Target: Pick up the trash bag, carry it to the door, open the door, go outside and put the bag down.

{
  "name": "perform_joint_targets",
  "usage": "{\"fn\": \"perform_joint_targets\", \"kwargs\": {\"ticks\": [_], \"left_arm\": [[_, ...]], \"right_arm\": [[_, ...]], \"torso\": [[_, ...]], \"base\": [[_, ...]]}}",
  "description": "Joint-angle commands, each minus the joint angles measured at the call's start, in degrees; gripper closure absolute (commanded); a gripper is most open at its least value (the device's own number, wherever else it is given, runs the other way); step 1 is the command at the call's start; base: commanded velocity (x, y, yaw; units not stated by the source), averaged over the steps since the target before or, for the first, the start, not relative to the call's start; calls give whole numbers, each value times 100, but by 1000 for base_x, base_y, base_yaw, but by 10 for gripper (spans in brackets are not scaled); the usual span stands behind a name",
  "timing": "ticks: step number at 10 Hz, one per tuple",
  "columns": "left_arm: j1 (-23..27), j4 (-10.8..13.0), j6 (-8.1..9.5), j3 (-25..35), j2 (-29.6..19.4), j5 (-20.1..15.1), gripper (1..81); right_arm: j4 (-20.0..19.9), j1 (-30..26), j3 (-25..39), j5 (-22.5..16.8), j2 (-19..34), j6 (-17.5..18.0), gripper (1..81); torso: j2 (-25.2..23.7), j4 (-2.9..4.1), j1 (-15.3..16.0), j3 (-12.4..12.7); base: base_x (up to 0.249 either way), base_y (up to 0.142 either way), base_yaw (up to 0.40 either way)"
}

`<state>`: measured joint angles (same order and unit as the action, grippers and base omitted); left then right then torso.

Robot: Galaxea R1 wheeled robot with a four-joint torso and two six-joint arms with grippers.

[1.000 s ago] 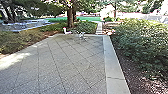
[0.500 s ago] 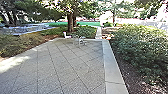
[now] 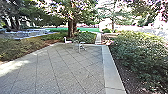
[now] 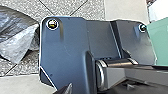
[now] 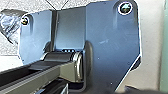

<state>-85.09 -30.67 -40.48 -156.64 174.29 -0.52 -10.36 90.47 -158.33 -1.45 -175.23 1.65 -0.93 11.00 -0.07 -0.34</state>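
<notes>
Pale paving (image 3: 65, 70) spread ahead; the trash bag (image 4: 15, 47) showed below the left hand, just beside the robot's base (image 4: 67, 45), probably there for an easy set-down (whether either hand gripped it, I couldn't tell).

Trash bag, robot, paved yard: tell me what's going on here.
The robot is outdoors on a paved yard, with a grey trash bag beside its base. Whether a gripper holds the bag or it rests on the paving, I cannot tell. Ahead, light-coloured furniture stands toward the far end of the paving, with bushes on the right.
</notes>
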Motion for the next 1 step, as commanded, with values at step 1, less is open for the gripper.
{"fn": "perform_joint_targets", "kwargs": {"ticks": [1], "left_arm": [[181,-44,-12,-148,168,430,10]], "right_arm": [[-10,-191,31,-198,-85,29,10]], "torso": [[0,0,7,0]], "base": [[0,0,0]]}}
